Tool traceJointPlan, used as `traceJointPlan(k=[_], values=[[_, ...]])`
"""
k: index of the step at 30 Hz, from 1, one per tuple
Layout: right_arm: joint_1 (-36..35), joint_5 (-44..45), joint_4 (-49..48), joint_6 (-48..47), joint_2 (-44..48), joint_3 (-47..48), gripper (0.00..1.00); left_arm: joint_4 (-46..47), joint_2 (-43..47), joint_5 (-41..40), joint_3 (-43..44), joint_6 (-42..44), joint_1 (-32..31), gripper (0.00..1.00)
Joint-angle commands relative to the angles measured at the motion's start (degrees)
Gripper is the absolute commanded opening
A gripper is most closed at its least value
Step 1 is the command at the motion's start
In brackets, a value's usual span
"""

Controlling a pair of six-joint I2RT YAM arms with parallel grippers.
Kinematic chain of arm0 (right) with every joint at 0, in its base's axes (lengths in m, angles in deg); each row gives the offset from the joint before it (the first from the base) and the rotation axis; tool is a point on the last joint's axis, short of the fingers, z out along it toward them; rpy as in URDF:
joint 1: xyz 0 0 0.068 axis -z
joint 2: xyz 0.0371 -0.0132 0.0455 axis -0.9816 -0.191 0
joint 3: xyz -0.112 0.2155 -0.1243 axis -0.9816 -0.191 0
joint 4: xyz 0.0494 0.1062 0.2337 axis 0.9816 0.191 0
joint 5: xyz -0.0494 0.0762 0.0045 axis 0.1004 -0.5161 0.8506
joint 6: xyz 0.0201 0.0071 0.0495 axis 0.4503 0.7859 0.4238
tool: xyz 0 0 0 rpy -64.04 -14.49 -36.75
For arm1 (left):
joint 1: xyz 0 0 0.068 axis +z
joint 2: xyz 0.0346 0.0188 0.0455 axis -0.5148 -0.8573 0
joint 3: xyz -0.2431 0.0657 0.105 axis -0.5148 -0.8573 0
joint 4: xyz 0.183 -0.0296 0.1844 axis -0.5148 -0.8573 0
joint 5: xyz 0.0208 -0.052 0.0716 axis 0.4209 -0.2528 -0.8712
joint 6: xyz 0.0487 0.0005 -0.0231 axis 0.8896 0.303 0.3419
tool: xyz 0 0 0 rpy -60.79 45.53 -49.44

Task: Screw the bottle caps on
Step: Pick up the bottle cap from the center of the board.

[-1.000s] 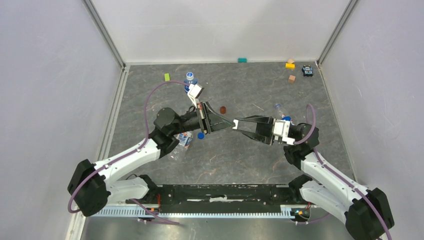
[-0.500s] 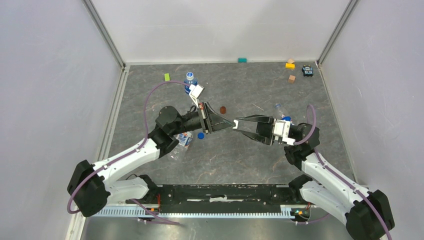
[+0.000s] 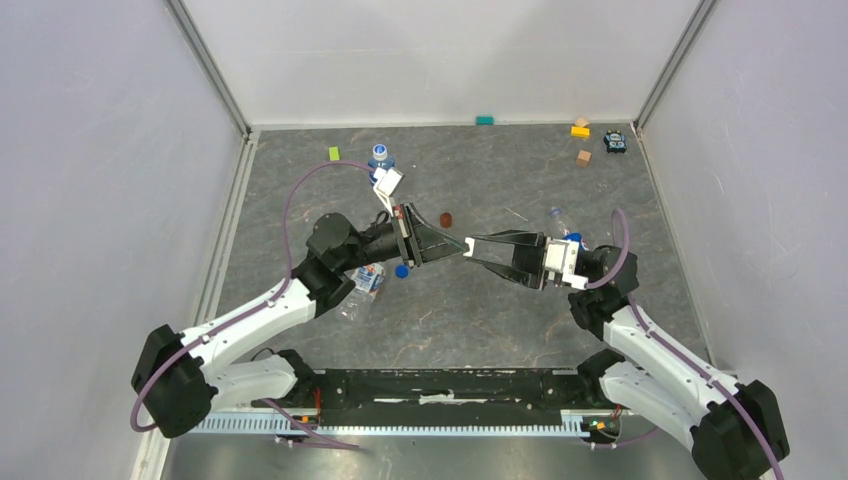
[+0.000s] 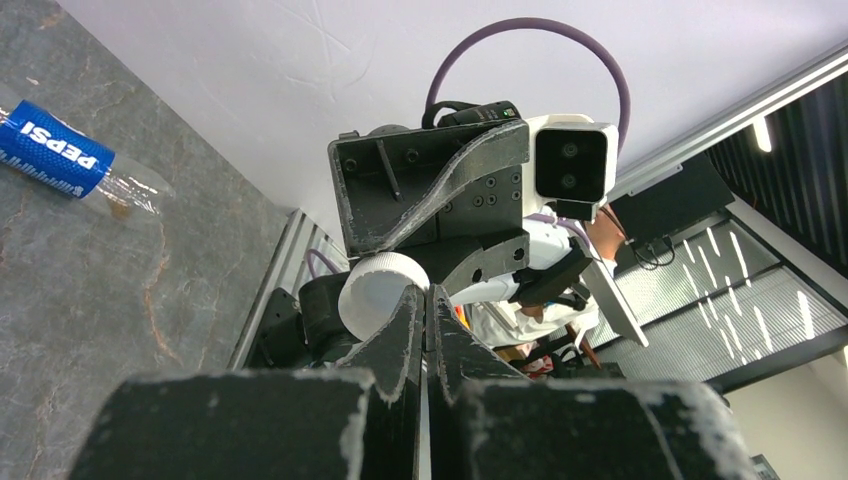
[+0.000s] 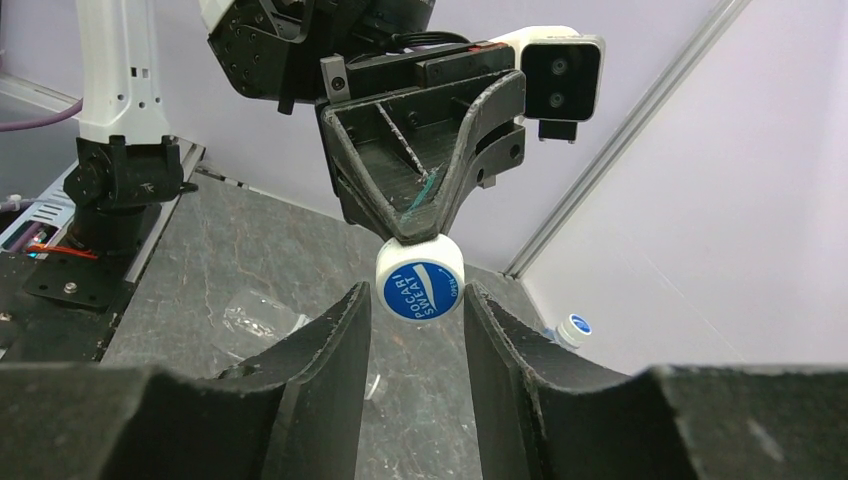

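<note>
My left gripper (image 3: 460, 246) is shut on the rim of a white cap with a blue "Pocari Sweat" top (image 5: 420, 283), held above mid-table. The cap also shows in the left wrist view (image 4: 378, 290), beside the closed fingertips of the left gripper (image 4: 427, 295). My right gripper (image 3: 472, 247) faces it tip to tip. It is open, with its fingers (image 5: 345, 330) on either side of the cap, apart from it. A solid blue cap (image 3: 401, 270) lies on the table. One capped bottle (image 3: 381, 158) stands at the back. One bottle (image 3: 365, 280) lies under my left arm. Another bottle (image 3: 558, 220) lies behind my right gripper.
A dark red-brown disc (image 3: 446, 219) lies just behind the grippers. Toy blocks sit along the back: green (image 3: 334, 154), teal (image 3: 485, 120), yellow (image 3: 580, 129), tan (image 3: 583, 157), and a dark toy (image 3: 615, 142). Walls enclose the table on three sides.
Both grippers have barely moved, still meeting tip to tip. The holds look unchanged.
</note>
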Motion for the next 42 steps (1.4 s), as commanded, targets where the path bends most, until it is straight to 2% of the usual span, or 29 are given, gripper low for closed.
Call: traceJointPlan(k=[1, 22, 27, 29, 30, 33, 36, 39, 40, 42], values=[[-0.1, 0.7, -0.3, -0.5, 0.9, 2.2, 0.44, 0.1, 1.0, -0.1, 2.3, 2.0, -0.2, 0.02], [-0.3, 0.0, -4.8, 2.8, -0.9, 2.2, 0.4, -0.2, -0.2, -0.3, 2.5, 2.1, -1.0, 0.02], [-0.5, 0.1, -4.8, 4.3, -1.2, 2.1, 0.29, -0.8, 0.1, -0.8, 2.6, 2.5, -1.2, 0.05], [-0.4, 0.3, -4.2, 4.2, -1.2, 2.1, 0.22, -1.8, 0.4, -1.0, 2.7, 3.2, -1.2, 0.13], [-0.4, 0.5, -3.6, 4.0, -1.0, 2.1, 0.15, -2.3, 0.5, -1.1, 2.6, 3.6, -1.2, 0.18], [-0.5, 1.3, 0.5, 2.6, -0.4, 2.2, 0.0, -5.4, 1.7, -2.2, 2.8, 5.9, -1.2, 0.42], [-0.4, 2.5, 8.0, -1.7, 0.8, 2.9, 0.0, -13.3, 3.9, -4.4, 4.2, 11.5, -1.0, 0.65], [-0.5, 4.0, 15.3, -4.9, 2.0, 3.3, 0.0, -27.3, 7.1, -9.7, 7.4, 20.5, -0.8, 0.84], [-0.5, 4.4, 18.1, -6.3, 2.5, 3.5, 0.0, -32.7, 8.5, -12.6, 8.9, 24.2, -0.8, 0.89], [-0.4, 5.6, 22.7, -7.9, 3.5, 3.4, 0.0, -43.3, 10.6, -19.3, 11.7, 30.6, -0.7, 0.93]])
